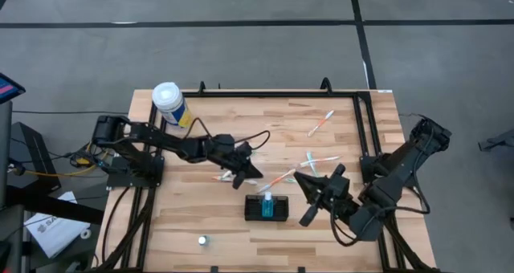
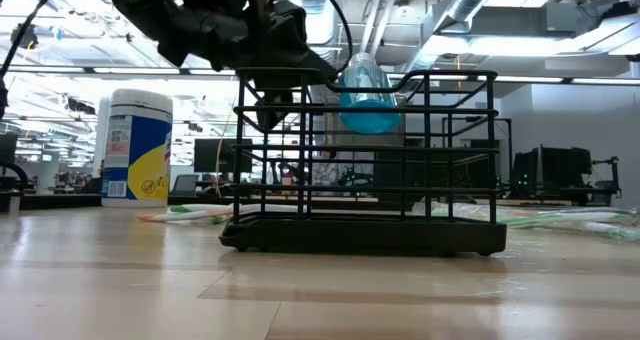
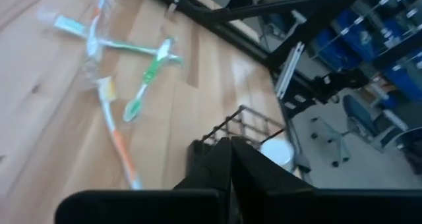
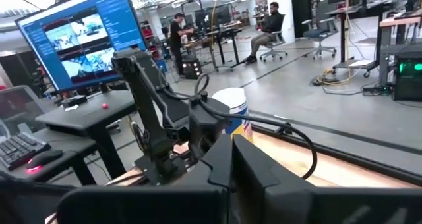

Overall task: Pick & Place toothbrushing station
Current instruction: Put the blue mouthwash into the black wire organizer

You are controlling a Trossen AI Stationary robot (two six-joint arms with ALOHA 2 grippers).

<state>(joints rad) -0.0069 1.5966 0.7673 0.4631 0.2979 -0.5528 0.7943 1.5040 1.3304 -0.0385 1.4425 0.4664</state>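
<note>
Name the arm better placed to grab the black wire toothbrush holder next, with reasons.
Left, probably. The left claw hangs just beside the black wire toothbrush holder, fingers shut. The right claw is also near, but angled away from it.

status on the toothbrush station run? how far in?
Early. Done: one blue item stands in the black holder. In hand: the left gripper hovers beside the holder over a loose orange toothbrush; nothing visibly held. Left: several toothbrushes scattered on the table. The right gripper waits nearby.
</note>
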